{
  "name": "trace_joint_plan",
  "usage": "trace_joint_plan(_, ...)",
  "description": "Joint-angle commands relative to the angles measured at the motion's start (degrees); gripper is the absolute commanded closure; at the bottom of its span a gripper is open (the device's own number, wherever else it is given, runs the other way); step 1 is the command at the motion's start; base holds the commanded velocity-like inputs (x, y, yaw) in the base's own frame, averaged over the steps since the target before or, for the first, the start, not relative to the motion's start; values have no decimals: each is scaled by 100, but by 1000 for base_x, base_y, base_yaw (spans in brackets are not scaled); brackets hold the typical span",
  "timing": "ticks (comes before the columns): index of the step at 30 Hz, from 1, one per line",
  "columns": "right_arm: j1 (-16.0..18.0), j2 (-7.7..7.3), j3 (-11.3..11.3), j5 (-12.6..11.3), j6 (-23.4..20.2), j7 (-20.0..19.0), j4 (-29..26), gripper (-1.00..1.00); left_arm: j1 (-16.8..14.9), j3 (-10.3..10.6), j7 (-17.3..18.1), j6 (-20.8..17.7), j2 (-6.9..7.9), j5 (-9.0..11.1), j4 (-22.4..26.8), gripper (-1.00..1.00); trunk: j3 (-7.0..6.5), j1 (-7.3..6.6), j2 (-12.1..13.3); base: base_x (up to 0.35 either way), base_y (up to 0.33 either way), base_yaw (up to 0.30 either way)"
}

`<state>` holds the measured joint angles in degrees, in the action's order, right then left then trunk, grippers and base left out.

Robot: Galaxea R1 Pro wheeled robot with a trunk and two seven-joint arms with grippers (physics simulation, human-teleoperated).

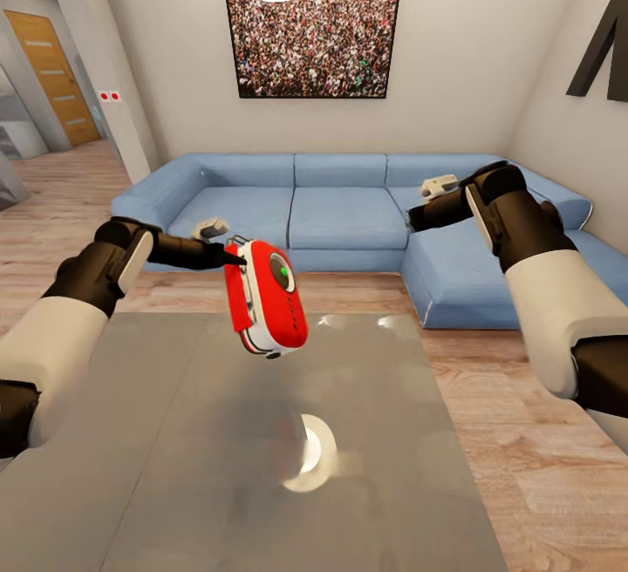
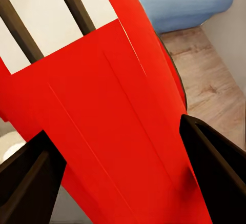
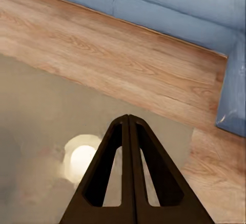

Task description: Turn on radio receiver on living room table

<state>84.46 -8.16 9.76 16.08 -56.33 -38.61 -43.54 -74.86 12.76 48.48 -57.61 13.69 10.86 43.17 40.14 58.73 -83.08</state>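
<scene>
- Red and white plastic marks the small rounded-rectangle radio receiver [image 1: 266,297], which hangs in the air above the glossy grey reflective worktop [image 1: 174,450], lifted clear of it and tilted so its round grey dial with the green centre faces up and toward the head camera.
- The left gripper [image 1: 234,260] holds the radio by its upper edge; in the left wrist view the two dark fingers [image 2: 28,183] sit on either side of the red casing [image 2: 118,121], closed onto it.
- Holding it raised and angled like this probably serves to bring the dial and face within reach of the other arm, since a small light radio would likely slide on the slick worktop if pushed there.
- The right gripper [image 3: 128,131] is pressed fully together with nothing between its fingers, its tips meeting in a point above the worktop's far edge and the light wood floor [image 3: 128,55].
- That closed point looks suited to pressing a button or dial, though the right arm [image 1: 523,232] sits well apart from the radio, out toward the blue corner sofa [image 1: 349,206].
- A bright lamp reflection [image 1: 310,454] shows on the worktop beneath the radio.
- The switch-on step appears done; the green centre of the dial suggests the radio is on.
</scene>
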Motion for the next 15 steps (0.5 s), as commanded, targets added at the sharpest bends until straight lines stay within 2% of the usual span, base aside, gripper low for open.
trace_joint_plan(1,0,-9,0,-9,-2,84,1,100,-2,-8,-4,-4,-5,54,-35,100,-1,0,0,0,0,0)
trace_joint_plan(6,0,-34,-8,-13,12,836,-2,100,-3,-16,-32,-4,-90,48,-354,100,-1,0,0,0,0,0)
trace_joint_plan(9,0,-22,-15,-15,15,1221,0,100,-2,-18,-219,-4,-128,42,-459,100,-1,0,0,0,0,0)
trace_joint_plan(14,0,8,-17,-17,17,1810,3,100,-3,-19,-1245,-10,-260,46,-578,100,-1,0,0,0,0,0)
trace_joint_plan(15,0,9,-17,-17,17,1862,3,100,-3,-21,-1329,-11,-271,47,-605,100,-1,0,0,0,0,0)
